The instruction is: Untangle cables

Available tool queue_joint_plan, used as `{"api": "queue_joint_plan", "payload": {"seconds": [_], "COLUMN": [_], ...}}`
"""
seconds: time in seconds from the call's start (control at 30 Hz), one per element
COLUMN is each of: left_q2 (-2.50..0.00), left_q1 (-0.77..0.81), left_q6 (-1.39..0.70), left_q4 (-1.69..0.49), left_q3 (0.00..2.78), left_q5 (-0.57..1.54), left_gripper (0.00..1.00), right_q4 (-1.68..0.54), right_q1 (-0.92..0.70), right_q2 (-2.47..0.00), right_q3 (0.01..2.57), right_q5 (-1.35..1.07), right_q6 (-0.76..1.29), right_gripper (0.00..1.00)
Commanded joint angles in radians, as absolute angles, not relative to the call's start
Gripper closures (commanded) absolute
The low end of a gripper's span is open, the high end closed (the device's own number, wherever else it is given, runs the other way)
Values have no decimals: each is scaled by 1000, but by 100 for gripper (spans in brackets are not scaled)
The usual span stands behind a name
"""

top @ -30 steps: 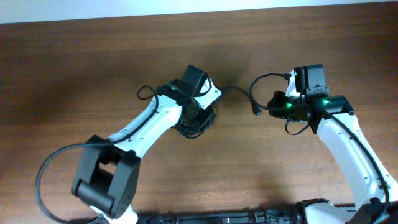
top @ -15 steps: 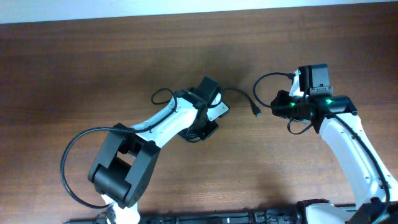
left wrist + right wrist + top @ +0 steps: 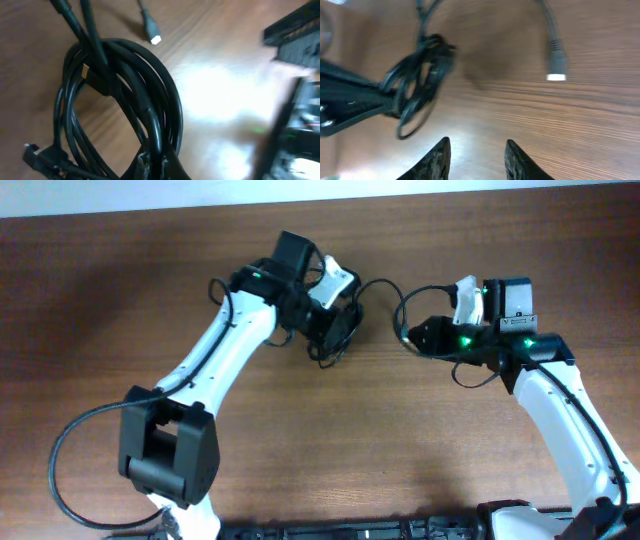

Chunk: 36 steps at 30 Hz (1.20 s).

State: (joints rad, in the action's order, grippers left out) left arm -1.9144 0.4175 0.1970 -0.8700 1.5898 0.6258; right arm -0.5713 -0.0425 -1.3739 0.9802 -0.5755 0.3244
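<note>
The cables [image 3: 125,100] form a tangled coil of black cords hanging in front of my left gripper [image 3: 152,167], which is shut on one strand of the coil. Above the coil, a silvery-tipped plug [image 3: 152,32] hangs over the wood. In the overhead view my left gripper [image 3: 335,330] holds the bundle at the table's far middle. From it a loose strand [image 3: 380,283] arcs right. My right gripper [image 3: 412,335] sits just beside that strand's end, open, with bare table between its fingers. In its own view, right gripper [image 3: 476,152] faces a plug [image 3: 556,60] and the coil [image 3: 420,75].
Brown wooden table [image 3: 150,300] all around. The two arms reach within a hand's width of each other at the far middle. The table's far edge [image 3: 320,195] runs a short way behind the grippers.
My left gripper closed on the cable bundle and carried it toward the table's far side. My right gripper opened slightly and shifted left toward the loose cable end.
</note>
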Motion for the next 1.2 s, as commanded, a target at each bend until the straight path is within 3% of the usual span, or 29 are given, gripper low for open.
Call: {"api": "queue_joint_plan", "payload": {"seconds": [0.0,0.33,0.57,0.93,1.17], "left_q2": [-1881,-1881,-1881,-1881,-1881], "left_q1": [376,366,366,365,365], "left_q6": [191,-25,-39,-91,-121], "left_q4": [-857,-749,-745,-742,-692], "left_q3": [1608,1608,1608,1608,1608], "left_q5": [905,1042,1169,1172,1334], "left_gripper": [100,100,100,100,100], "right_q4": [-560,-518,-448,-377,-376], "right_q1": [-39,-154,-210,-210,-210], "right_q2": [-1377,-1383,-1383,-1387,-1464], "right_q3": [995,993,993,992,992], "right_q5": [-780,-782,-592,-691,-673], "right_q6": [284,286,446,454,529], "right_gripper": [63,62,63,58,59]}}
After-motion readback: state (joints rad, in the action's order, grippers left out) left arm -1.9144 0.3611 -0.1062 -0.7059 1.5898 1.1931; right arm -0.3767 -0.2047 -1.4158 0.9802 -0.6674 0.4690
